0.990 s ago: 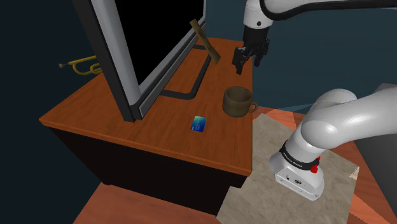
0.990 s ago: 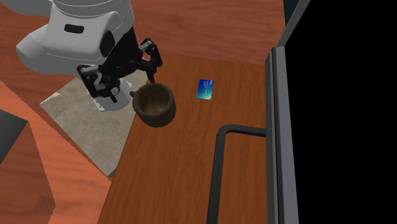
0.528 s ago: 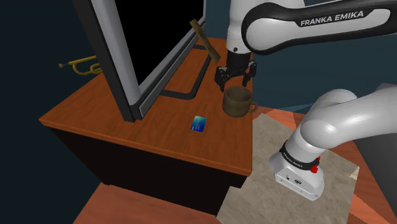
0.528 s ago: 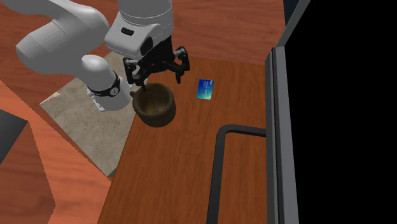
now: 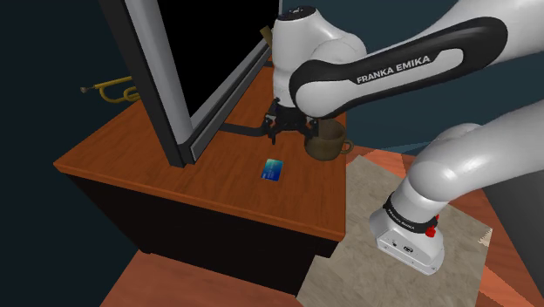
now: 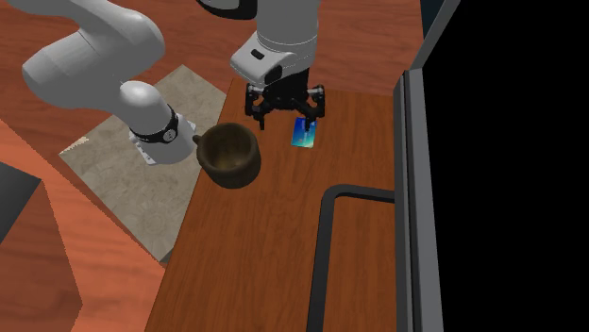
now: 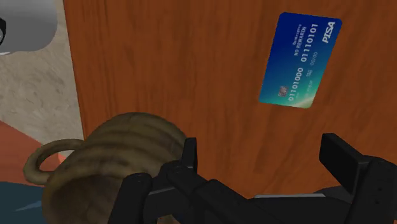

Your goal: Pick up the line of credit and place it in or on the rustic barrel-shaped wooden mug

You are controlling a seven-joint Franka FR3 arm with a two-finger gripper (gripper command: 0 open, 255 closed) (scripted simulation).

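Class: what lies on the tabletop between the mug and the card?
Only bare tabletop lies between the mug and the card, as the second exterior view shows.

arm (image 5: pixel 384 65): arched over, hand pointing down | jaws: apart, holding nothing

One card (image 7: pixel 300 60), one mug (image 6: pixel 229 158), one screen (image 5: pixel 218 44)

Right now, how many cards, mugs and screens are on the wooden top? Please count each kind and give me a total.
Blue card: 1
Brown mug: 1
Large screen: 1
Total: 3
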